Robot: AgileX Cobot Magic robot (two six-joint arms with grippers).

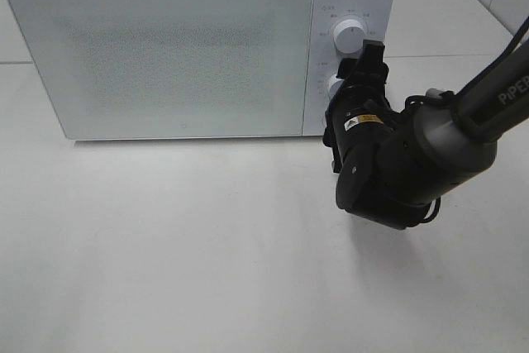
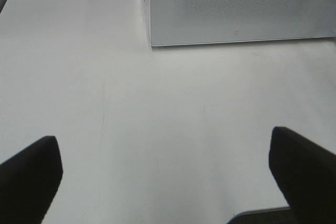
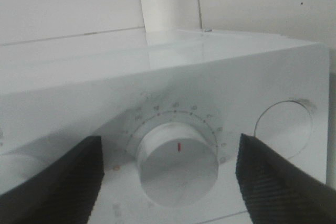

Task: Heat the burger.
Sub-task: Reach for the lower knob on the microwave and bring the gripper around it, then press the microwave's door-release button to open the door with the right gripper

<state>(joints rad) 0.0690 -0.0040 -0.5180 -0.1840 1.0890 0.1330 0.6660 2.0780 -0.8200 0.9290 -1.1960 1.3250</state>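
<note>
Burger unseen — R gripper (image 3: 169, 145) spread astride round knob (image 3: 177, 170), prob. plastic; L gripper (image 2: 164, 141) spread.

We log right arm (image 1: 430, 146): black rounded housings, white "PiPER" lettering (image 1: 514, 88), yellow-white warning label (image 1: 364, 120) just behind the tool (image 1: 357, 72).

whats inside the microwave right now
The microwave door is shut and its speckled panel hides the inside. No burger shows in any view; whether it sits inside cannot be told.
</note>
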